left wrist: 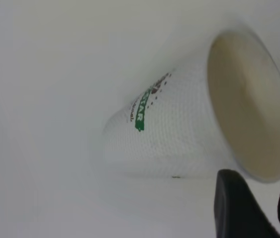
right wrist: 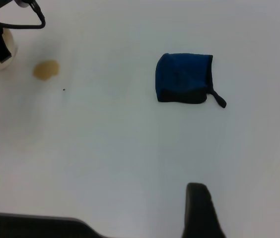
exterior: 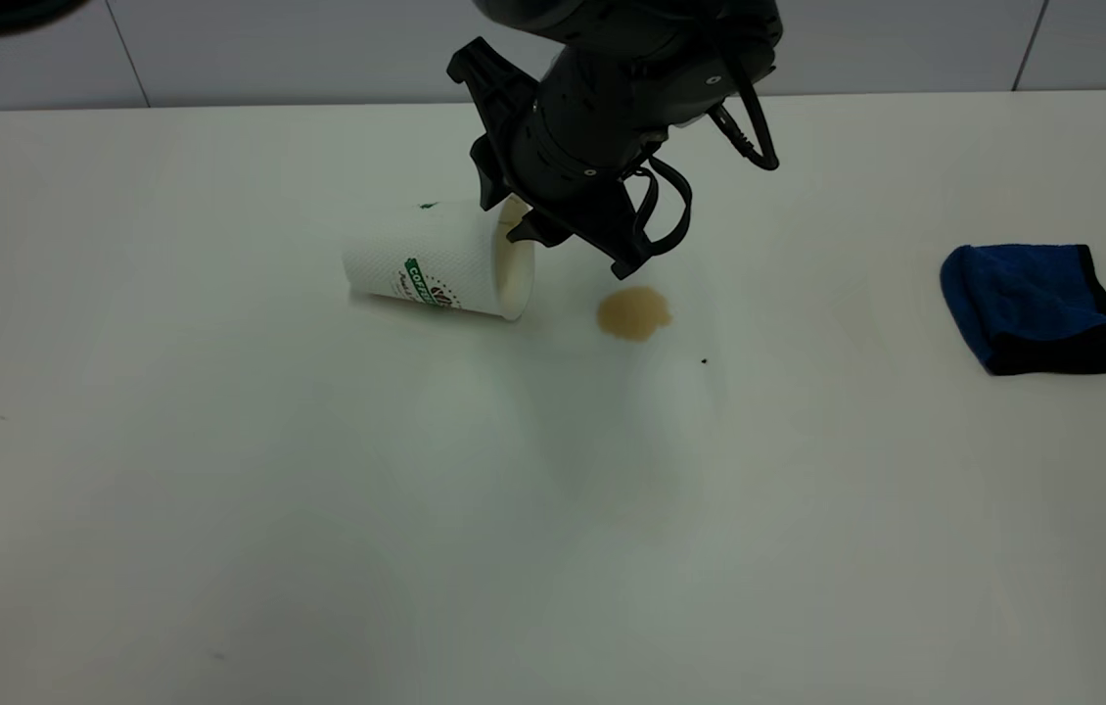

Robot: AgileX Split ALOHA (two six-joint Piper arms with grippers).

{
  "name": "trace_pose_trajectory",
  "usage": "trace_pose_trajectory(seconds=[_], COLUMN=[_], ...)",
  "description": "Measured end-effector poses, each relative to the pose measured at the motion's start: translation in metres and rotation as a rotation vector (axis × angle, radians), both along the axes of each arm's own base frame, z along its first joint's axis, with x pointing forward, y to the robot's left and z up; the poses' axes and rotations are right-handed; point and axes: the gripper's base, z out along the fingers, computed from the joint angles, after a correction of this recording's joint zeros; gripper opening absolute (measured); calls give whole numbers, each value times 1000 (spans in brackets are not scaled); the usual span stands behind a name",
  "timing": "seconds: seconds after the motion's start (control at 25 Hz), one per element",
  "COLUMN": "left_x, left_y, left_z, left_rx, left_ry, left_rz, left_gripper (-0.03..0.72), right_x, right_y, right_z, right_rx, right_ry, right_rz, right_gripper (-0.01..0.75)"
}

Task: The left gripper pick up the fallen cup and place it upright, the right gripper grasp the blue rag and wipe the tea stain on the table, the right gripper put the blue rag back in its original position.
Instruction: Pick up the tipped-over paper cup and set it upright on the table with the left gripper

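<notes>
Lying on its side on the table (exterior: pixel 220 490), long axis left-right, mouth toward the tea stain (exterior: pixel 633 313): fallen cup (exterior: pixel 436 262), rim at the spread left gripper (exterior: pixel 568 240), right gripper open.

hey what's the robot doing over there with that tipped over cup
The left hand is down at the mouth of the fallen cup, which lies on its side on the table; its fingers sit at the rim, though a grip isn't clear. Beside the cup is a tea stain, not yet wiped. The blue rag lies untouched off to the side, with the right hand well away from it.
</notes>
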Motion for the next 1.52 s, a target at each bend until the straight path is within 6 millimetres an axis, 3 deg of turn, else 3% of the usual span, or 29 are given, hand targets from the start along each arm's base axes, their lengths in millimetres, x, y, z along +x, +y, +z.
trace_pose_trajectory(seconds=[0.44, 0.8, 1.52], left_x=[13, 18, 14], left_y=[-9, -2, 5], left_z=[2, 1, -36], left_rx=[-100, -87, -5], left_ry=[-161, -194, -160], left_rz=[-9, 15, 41], left_gripper=[282, 322, 331], right_x=[0, 0, 0], right_y=[0, 0, 0], right_z=[0, 0, 0], right_rx=[0, 0, 0], right_ry=[0, 0, 0], right_rz=[0, 0, 0], right_gripper=[509, 509, 509])
